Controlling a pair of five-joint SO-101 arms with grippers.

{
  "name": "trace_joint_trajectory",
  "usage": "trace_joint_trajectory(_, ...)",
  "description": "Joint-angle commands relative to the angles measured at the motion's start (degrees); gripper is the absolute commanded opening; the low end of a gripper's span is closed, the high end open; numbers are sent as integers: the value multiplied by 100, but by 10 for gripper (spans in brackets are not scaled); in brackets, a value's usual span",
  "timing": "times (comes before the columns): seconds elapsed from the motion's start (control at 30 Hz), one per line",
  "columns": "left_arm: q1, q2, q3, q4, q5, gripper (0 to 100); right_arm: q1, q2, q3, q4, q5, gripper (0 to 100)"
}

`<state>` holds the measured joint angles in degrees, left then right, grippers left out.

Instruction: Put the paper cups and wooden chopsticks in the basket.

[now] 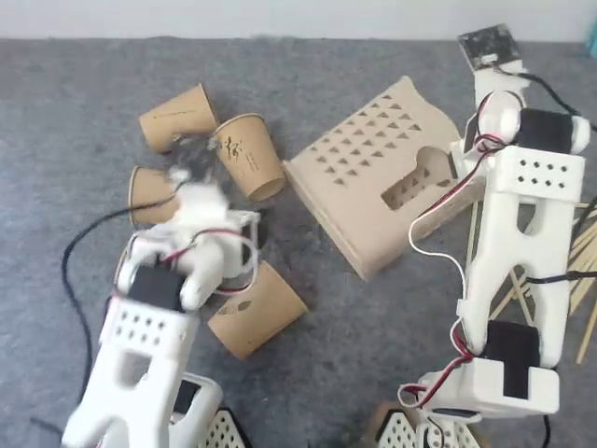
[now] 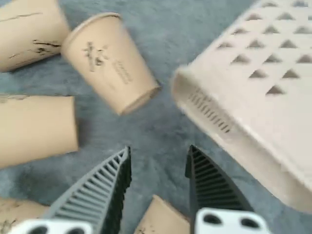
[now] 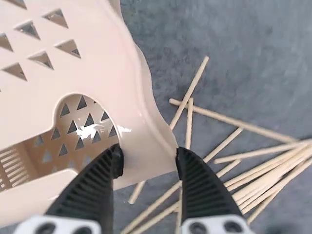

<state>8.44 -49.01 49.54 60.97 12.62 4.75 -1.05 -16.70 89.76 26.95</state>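
Grey carpet (image 1: pixel 373 327) — pale strip (image 1: pixel 233 17) beyond

Tilted basket (image 1: pixel 373 159) obstructing mid-table, paper cups (image 1: pixel 247 154) lying crowded around left gripper (image 2: pixel 159 151), bare carpet (image 2: pixel 165 122) lane between, chopsticks (image 3: pixel 253 163) strewn beside basket.

The left arm (image 1: pixel 140 336) stretches forward from its base with the wrist tipped downward. The left pincer (image 2: pixel 158 168) hangs with its two fingers spread apart and nothing between them. The right arm (image 1: pixel 518 252) reaches forward, nearly straight. The right pincer (image 3: pixel 146 163) is clamped across the rim of the basket (image 3: pixel 73 53).
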Motion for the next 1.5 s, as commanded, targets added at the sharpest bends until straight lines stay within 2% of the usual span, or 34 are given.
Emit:
trace_joint_trajectory(0.0, 396, 1635, -1956, 642, -88, 178, -171, -338, -396, -57, 932, 8)
trace_joint_trajectory(0.2, 484, 3745, -4708, 1591, -88, 178, -435, -875, -387, -989, 1837, 8)
trace_joint_trajectory(0.3, 457, 4765, -6193, 2251, -88, 178, -725, -1411, -378, -1112, 2233, 8)
trace_joint_trajectory(0.53, 360, 6910, -9692, 3938, -53, 178, -1226, -2826, -97, -743, 2303, 8)
trace_joint_trajectory(0.6, 325, 7270, -10281, 3991, -53, 178, -1297, -3240, 352, -840, 2312, 8)
trace_joint_trajectory(0.93, 132, 7138, -10431, 3974, -35, 178, -1385, -5727, 4730, -3415, 2919, 7)
trace_joint_trajectory(1.03, 70, 7138, -10440, 3974, 114, 178, -1376, -6114, 5433, -3679, 2919, 7)
trace_joint_trajectory(1.13, 79, 7138, -10440, 3974, 114, 178, -1253, -6281, 5521, -3679, 2866, 7)
trace_joint_trajectory(1.23, 79, 7130, -10440, 3974, 114, 178, -673, -6273, 5451, -3714, 2303, 7)
trace_joint_trajectory(1.37, 105, 7130, -10026, 3982, 114, 178, 321, -6044, 5345, -3609, 985, 8)
trace_joint_trajectory(1.47, 264, 7130, -9499, 3982, 114, 178, 919, -5640, 5073, -3108, 149, 9)
